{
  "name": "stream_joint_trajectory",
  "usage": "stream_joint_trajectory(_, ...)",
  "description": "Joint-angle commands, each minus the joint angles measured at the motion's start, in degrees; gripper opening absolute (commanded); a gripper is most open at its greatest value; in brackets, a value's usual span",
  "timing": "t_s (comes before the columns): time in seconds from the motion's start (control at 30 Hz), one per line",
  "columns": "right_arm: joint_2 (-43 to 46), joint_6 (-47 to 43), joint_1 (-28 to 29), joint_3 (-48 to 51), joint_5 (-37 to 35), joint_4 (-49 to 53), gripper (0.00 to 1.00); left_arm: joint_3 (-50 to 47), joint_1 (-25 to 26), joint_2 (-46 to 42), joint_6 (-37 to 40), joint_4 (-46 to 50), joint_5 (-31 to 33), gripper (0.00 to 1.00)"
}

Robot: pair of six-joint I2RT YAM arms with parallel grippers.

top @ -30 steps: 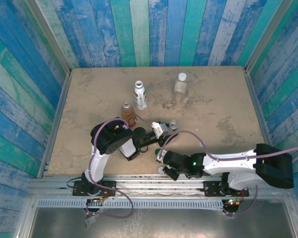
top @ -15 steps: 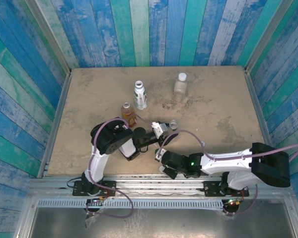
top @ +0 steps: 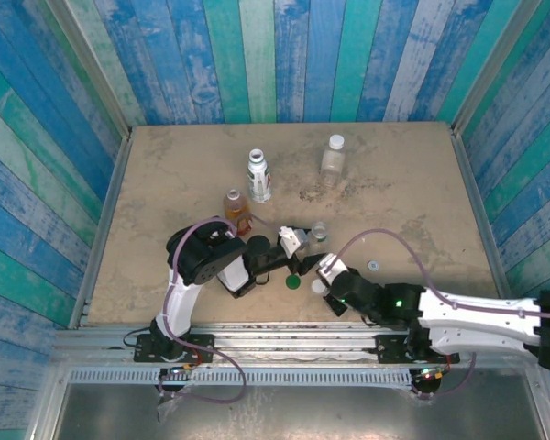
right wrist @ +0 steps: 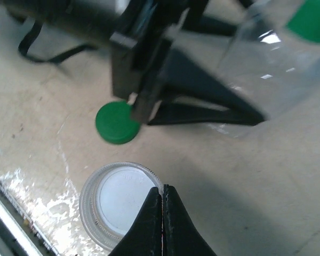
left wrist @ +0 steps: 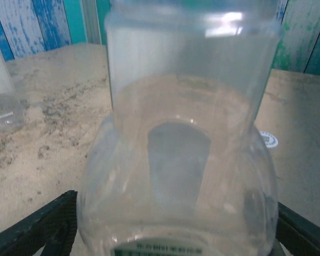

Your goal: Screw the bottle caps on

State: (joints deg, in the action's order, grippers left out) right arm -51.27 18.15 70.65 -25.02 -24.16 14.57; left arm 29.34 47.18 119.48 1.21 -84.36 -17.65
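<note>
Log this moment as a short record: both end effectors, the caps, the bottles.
left end effector: open around the small clear bottle, whose neck is uncapped
right end effector: shut, tips at the rim of a white cap held up off the table
green cap: loose on the table
pale cap: loose on the table, farther right
other bottles: white-labelled bottle, amber bottle, larger clear bottle, all upright

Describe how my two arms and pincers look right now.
The left arm and right arm have white links and black joint housings, each trailing a looping mauve cable. A small green light glows on the right one. The right pincer has slim black fingers tapering to points; the left pincer is black too.
</note>
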Motion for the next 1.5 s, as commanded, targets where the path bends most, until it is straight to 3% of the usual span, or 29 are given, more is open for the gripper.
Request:
stream_joint_trajectory(0.0,5.5,-0.2,-2.0,1.5,-4.0,2.5,0.0,-1.2,-0.1,-7.0,-0.8,0.9,0.4,0.85)
stream_joint_trajectory(0.33,16.6,-3.8,-6.5,0.6,-5.3,1.2,0.01,-6.3,0.4,-15.0,-1.9,0.7,3.0,0.94)
stream_joint_trajectory(0.57,13.2,-7.1,-8.8,-2.5,-5.9,-4.3,0.0,-13.4,1.0,-28.8,-8.6,4.0,5.1,1.0)
stream_joint_trajectory(0.7,9.1,-9.9,-9.2,-4.5,-6.1,-8.3,0.0,-13.9,2.1,-37.4,-15.8,10.3,2.2,0.99)
stream_joint_trajectory(0.83,4.6,-12.7,-9.3,-6.5,-4.7,-13.7,0.01,-15.4,2.3,-41.8,-26.5,6.9,-1.0,0.86)
stream_joint_trajectory(1.0,2.3,-14.4,-9.4,-7.2,-2.3,-20.0,0.01,-15.2,2.2,-43.4,-33.5,8.0,-0.9,0.74)
stream_joint_trajectory(1.1,1.5,-14.9,-9.4,-7.4,-0.6,-22.1,0.01,-13.3,2.2,-43.6,-35.8,12.1,-0.6,0.67)
stream_joint_trajectory(1.47,0.1,-14.0,-9.4,-8.1,1.8,-23.7,0.01,-11.9,2.3,-41.6,-38.8,10.7,-2.8,0.39)
